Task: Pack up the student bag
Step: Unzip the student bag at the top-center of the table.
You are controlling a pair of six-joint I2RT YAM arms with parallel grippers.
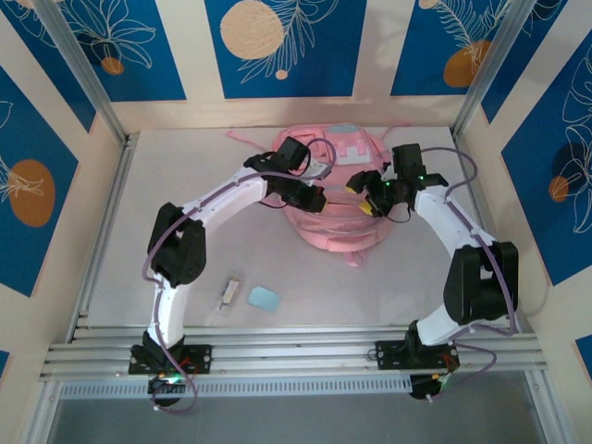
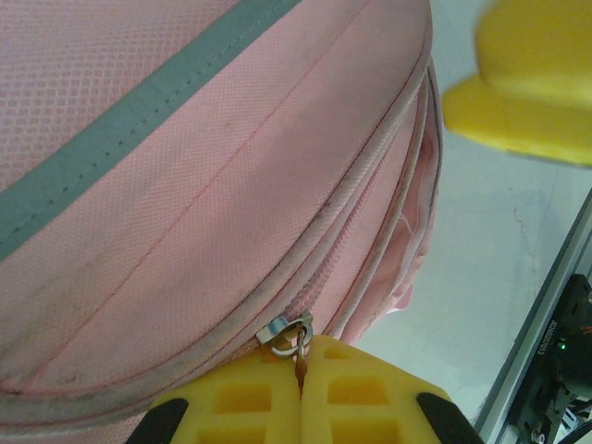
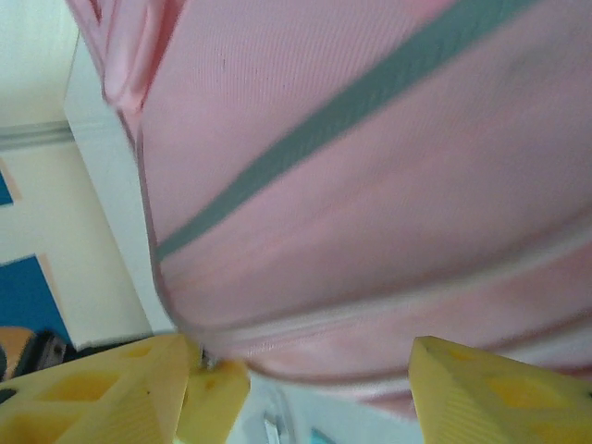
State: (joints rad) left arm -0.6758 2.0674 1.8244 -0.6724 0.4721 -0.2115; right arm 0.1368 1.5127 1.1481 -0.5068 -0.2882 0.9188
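Note:
The student bag (image 1: 340, 222), a big pink backpack with grey-blue trim, lies at the back middle of the table. My left gripper (image 1: 317, 198) is near the bag's middle. In the left wrist view its yellow fingers (image 2: 370, 393) are shut on the metal zipper pull (image 2: 302, 353), just below the slider (image 2: 285, 326) on the bag's zip seam (image 2: 351, 240). My right gripper (image 1: 367, 192) is at the bag's right side and stands open. Its fingers (image 3: 499, 398) are wide apart in front of the bag's zip seam (image 3: 370, 310), holding nothing.
A small pale stick-like object (image 1: 228, 294) and a light blue flat piece (image 1: 265, 298) lie on the table (image 1: 166, 222) near the front, left of centre. A metal rail (image 1: 296, 351) runs along the near edge. Frame posts stand at the back corners.

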